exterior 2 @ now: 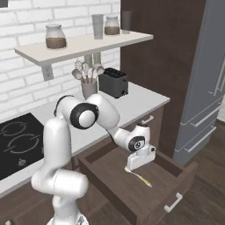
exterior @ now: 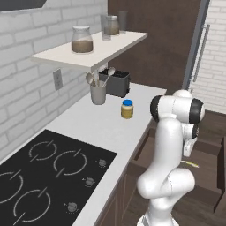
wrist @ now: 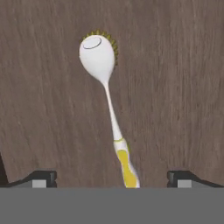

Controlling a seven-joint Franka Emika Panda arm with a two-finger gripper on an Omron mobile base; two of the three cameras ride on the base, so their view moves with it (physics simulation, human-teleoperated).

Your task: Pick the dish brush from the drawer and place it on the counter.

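Fingertips (wrist: 43, 178) stand wide apart over the drawer (exterior 2: 115, 170) floor, gripping nothing. Between them lies the dish brush (wrist: 108, 105), its yellow handle end nearer the right tip, white head pointing away. The gripper (exterior 2: 132, 168) hangs just above the brush. Bare wood surrounds it; the counter (exterior 2: 132, 103) carries a toaster (exterior 2: 114, 82).

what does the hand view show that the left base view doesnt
Hand view alone: the dish brush's round white head with yellowish bristles on the drawer floor, lying well ahead of the open hand's fingertips. Left base view alone: the counter, cooktop, yellow jar and utensil cup. Both: the brush's yellow handle and the brown drawer.
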